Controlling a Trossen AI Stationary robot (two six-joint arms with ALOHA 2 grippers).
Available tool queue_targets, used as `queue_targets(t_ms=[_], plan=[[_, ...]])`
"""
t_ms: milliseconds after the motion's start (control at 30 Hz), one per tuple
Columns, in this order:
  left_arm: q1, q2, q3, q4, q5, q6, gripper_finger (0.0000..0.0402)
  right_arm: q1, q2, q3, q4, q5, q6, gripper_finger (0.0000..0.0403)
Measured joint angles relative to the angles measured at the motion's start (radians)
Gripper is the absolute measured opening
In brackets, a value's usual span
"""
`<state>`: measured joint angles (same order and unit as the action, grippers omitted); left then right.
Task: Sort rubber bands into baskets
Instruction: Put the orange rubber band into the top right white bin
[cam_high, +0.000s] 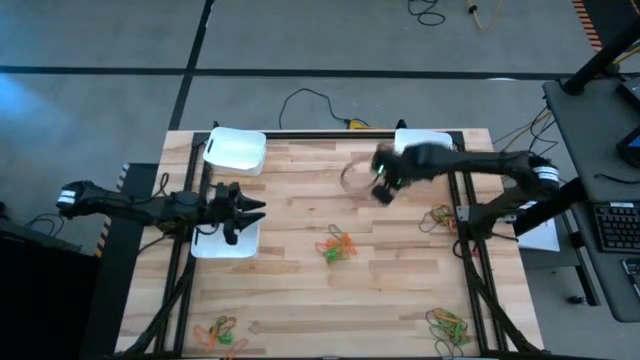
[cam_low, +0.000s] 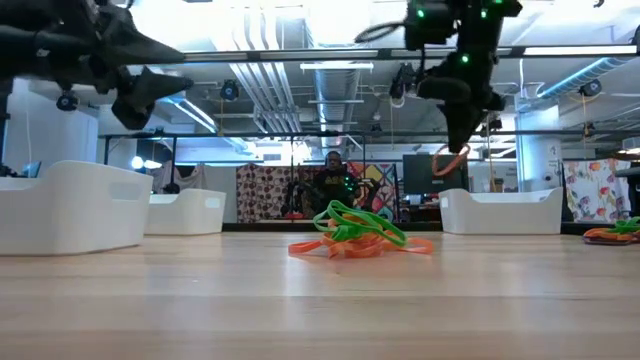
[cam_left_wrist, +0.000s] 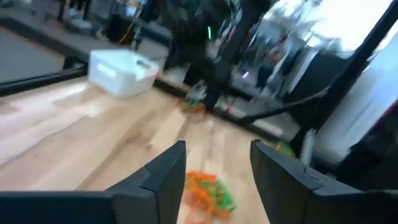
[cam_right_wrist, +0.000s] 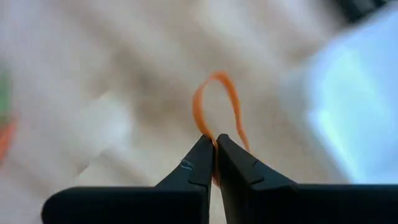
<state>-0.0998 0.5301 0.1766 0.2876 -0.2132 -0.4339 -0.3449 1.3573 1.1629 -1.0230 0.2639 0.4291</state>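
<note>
1. An orange rubber band (cam_right_wrist: 216, 106) hangs pinched between the fingertips of my right gripper (cam_right_wrist: 215, 144), jaws clenched tight on it, the loop dangling free above the table so it can be carried clear of everything else.
2. I hold it in the air near the far right basket (cam_high: 425, 141), which I judge to be its destination; the drop is not yet made.
3. My left gripper (cam_left_wrist: 214, 163) hovers over the near left basket (cam_high: 228, 243) with its fingers parted and nothing between them, which looks to me like a release point for that tray.
4. A third basket (cam_high: 236, 149) sits at the far left corner.
5. More rubber bands wait unsorted: an orange and green tangle (cam_low: 358, 235) at mid-table, and three more heaps, at the near left corner (cam_high: 221, 331), the near right corner (cam_high: 448, 325) and the right edge (cam_high: 439, 216), well apart from one another.
6. The surface is a pale wooden table (cam_high: 300, 290), bare between the heaps.
7. Beyond it lies a bright workshop with exposed ceiling pipes (cam_low: 270, 90); a person (cam_low: 331, 180) sits far back.
</note>
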Motion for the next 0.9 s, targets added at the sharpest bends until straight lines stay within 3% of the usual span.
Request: queue_targets(t_ms=[200, 333, 467, 667, 900], plan=[[0.036, 0.104, 0.178, -0.219, 0.066, 0.046, 0.0116, -0.331, -0.028, -0.008, 0.018, 0.029, -0.023, 0.0012], [0.039, 0.165, 0.288, -0.39, 0.065, 0.089, 0.0085, -0.465, 0.045, -0.01, 0.026, -0.046, -0.047, 0.0012], [0.039, 0.215, 0.349, -0.481, 0.065, 0.079, 0.0063, -0.522, 0.136, -0.011, 0.047, -0.089, -0.051, 0.0012], [0.039, 0.259, 0.369, -0.483, 0.065, 0.029, 0.0045, -0.546, 0.243, -0.012, 0.103, -0.084, -0.047, 0.0018], [0.038, 0.281, 0.369, -0.486, 0.073, -0.033, 0.0042, -0.567, 0.322, -0.012, 0.139, -0.08, -0.045, 0.0077]])
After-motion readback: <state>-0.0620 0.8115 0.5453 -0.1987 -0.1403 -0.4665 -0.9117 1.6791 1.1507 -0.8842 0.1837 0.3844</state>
